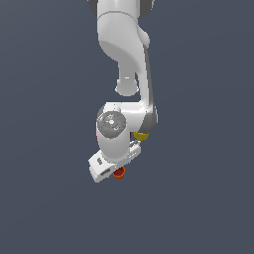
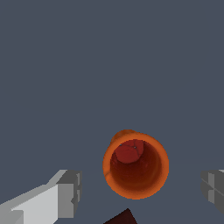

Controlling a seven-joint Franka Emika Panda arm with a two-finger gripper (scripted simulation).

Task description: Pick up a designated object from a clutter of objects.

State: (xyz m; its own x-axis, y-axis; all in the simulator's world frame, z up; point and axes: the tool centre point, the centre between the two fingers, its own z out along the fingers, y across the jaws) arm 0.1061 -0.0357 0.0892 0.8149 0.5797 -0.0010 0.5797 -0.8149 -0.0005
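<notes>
you are looking straight down into the small orange-red cup (image 2: 136,165) in the wrist view: it stands upright on the dark grey floor (image 2: 109,65), round rim up, walls tapering to a smaller, redder bottom. nothing lies inside it; you can see its bare base. no brand, label or writing can be read on it or on anything else here.

the gripper (image 2: 142,190) has its jaws released and spread wide, with one grey fingertip (image 2: 70,194) on one side of the cup and the other fingertip (image 2: 214,189) on the opposite side. both stand clear of the cup wall, with floor showing between, and the cup sits between them, nearer the first. a dark brown corner, likely the studded brick (image 2: 124,217), pokes into the wrist view's edge just beside the cup rim; whether it touches you cannot tell.

in the exterior view the white arm (image 1: 124,54) covers most of the clutter. the orange-red cup (image 1: 119,173) peeks out just below the gripper's white hand, and a sliver of the yellow cup (image 1: 141,135) shows at the wrist's right side, apart from the orange one.
</notes>
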